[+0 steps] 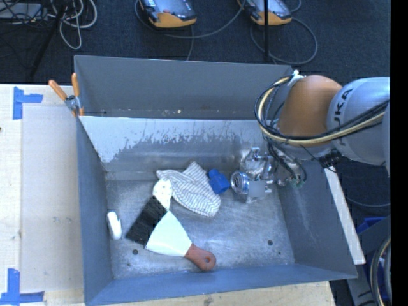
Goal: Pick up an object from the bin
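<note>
Camera view: gripper (254, 182) is seen low in the bin (159, 94), just beside a small blue object (218, 182) by a checked cloth (196, 190). Grip state cannot be told. Approach step is judged; alignment over the blue object is needed next.

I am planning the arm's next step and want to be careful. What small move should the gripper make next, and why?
In my judgement, shift the gripper a little toward the view's left, over the small blue object. It is the nearest thing, lying just beside the gripper at the right edge of the checked cloth. The white scraper and black brush lie farther off.
</note>
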`<state>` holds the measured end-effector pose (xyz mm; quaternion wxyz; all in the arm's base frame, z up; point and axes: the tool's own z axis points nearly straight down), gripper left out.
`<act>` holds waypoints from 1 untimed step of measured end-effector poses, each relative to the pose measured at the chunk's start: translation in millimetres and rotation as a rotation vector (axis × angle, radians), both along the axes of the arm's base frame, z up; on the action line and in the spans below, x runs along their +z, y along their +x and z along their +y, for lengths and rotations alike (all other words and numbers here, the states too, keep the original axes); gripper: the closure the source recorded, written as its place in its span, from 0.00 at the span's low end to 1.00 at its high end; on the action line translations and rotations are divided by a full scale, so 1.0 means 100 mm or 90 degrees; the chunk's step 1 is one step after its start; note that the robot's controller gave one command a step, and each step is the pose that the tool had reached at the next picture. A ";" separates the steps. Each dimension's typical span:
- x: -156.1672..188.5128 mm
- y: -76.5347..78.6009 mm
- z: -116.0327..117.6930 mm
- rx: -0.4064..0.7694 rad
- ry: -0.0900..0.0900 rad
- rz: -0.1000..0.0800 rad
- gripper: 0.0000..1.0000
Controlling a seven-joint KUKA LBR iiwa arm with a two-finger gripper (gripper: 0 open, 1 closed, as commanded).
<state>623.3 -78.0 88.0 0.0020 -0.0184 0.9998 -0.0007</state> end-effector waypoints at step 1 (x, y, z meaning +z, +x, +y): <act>0.37 -0.02 0.01 -0.002 0.001 0.001 1.00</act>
